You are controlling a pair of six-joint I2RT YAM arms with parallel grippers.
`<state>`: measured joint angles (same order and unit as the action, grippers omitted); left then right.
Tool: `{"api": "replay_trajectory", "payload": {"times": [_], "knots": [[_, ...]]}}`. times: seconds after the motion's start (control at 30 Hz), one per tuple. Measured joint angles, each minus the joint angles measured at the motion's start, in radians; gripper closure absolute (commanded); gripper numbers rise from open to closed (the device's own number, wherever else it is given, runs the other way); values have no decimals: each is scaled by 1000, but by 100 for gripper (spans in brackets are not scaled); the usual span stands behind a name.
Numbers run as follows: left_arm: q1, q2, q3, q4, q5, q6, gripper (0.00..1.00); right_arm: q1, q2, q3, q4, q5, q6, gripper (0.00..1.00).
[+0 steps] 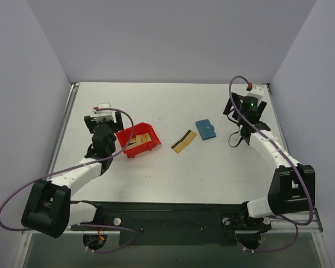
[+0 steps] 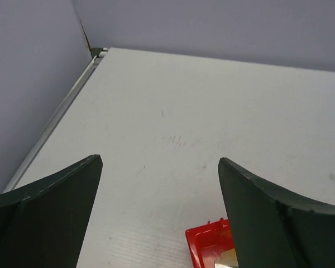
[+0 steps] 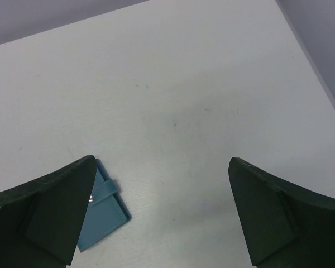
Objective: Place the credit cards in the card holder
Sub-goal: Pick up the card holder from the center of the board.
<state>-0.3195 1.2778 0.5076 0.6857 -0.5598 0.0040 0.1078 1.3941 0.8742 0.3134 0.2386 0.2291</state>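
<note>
Top external: two credit cards [image 1: 183, 142] just left of card holder [image 1: 205, 129], red bin [image 1: 148, 148] farther left. Left gripper [image 2: 159, 161], right gripper [image 3: 162, 160] both wide, empty.

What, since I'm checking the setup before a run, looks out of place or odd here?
Nothing looks spilled or damaged. The red bin sits turned askew with a credit card inside it. Two more credit cards lie loose at a slant next to the card holder, which is closed.
</note>
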Motion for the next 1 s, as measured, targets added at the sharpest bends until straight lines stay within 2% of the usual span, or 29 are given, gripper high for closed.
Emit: {"api": "replay_trajectory", "payload": {"times": [0.13, 0.37, 0.57, 0.7, 0.8, 1.0], "knots": [[-9, -74, 124, -182, -20, -75, 4, 5, 77, 139, -139, -81, 49, 1], [-8, -64, 308, -521, 27, -222, 4, -28, 216, 137, -262, -351, 157, 4], [-32, -65, 331, -654, 59, -373, 4, -36, 309, 139, -301, -461, 212, 5], [-119, -68, 366, -741, -20, -466, 4, -37, 333, 139, -311, -486, 235, 6], [-175, -59, 433, -809, -60, -506, 3, -37, 354, 139, -310, -510, 246, 9], [-185, -49, 472, -819, 15, -526, 3, -44, 388, 142, -298, -541, 275, 16]]}}
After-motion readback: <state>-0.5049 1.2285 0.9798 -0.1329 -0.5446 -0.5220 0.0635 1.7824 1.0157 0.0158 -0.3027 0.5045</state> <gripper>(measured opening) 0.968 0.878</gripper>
